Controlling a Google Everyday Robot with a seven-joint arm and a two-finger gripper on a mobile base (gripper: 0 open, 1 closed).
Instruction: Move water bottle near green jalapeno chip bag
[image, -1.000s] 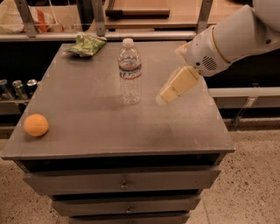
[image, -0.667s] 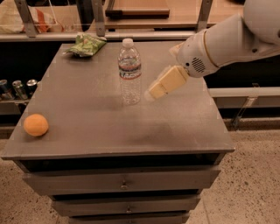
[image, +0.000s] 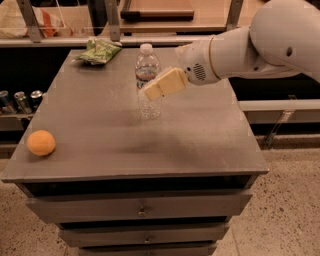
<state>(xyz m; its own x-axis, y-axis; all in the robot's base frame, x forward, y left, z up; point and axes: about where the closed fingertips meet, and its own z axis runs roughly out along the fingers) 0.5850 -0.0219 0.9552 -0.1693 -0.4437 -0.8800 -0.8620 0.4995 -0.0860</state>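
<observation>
Change over the last 1 s: the cream-coloured end effector (image: 159, 86) has travelled leftward across the grey surface (image: 200, 140). It now overlaps the clear ribbed plastic water bottle with the white cap (image: 146, 64) at about label height; before, it hung clear to the bottle's right. The bottle itself has not shifted. It stands upright near the middle of the surface, toward the back.

Meaning for task: judged to be the end of the approach, with no transport begun. The crumpled green jalapeno chip bag (image: 99, 50) lies at the back-left corner, apart from the bottle, so that gap remains to be closed.

Pose: the white arm (image: 240, 50) reaches in from the right, wrist angled down and to the left, with the end effector tip leading toward the bottle.

End effector state: fingers wide apart, not clamped on the bottle.

Other items: 1 orange round fruit (image: 41, 142) at the front-left edge and metal cans (image: 20, 100) on a lower shelf to the left, both well apart from the likely path.
</observation>
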